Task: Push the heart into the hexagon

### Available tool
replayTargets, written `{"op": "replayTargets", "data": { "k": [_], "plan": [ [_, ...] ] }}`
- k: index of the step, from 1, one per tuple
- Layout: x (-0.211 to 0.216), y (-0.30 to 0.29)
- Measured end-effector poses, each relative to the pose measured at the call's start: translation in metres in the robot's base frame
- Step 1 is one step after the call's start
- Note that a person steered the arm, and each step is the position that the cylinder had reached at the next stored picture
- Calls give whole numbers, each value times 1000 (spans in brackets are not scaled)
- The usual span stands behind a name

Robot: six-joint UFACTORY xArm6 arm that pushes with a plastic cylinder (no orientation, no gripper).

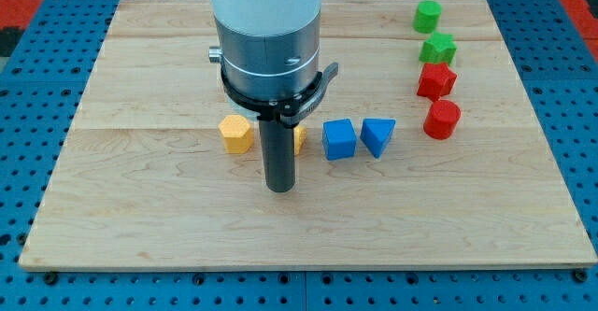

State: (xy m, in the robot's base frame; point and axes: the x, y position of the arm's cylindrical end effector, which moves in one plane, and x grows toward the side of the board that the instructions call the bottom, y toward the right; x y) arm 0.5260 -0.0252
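Note:
A yellow hexagon block (236, 134) lies left of the board's middle. Just to its right a second yellow block (299, 139) is mostly hidden behind my rod; only a sliver shows, and its shape cannot be made out. My tip (279, 188) rests on the board, a little below and between the two yellow blocks, touching neither as far as I can tell.
A blue cube (340, 139) and a blue triangular block (377, 135) lie right of the rod. At the view's right stand two green blocks (428, 16) (437, 48) and two red blocks (435, 80) (442, 120). The wooden board (140, 208) sits on a blue surface.

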Motion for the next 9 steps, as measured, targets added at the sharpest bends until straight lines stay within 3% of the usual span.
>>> {"op": "replayTargets", "data": {
  "k": [7,8,9],
  "plan": [
    [1,6],
    [1,69],
    [-23,72]
  ]
}}
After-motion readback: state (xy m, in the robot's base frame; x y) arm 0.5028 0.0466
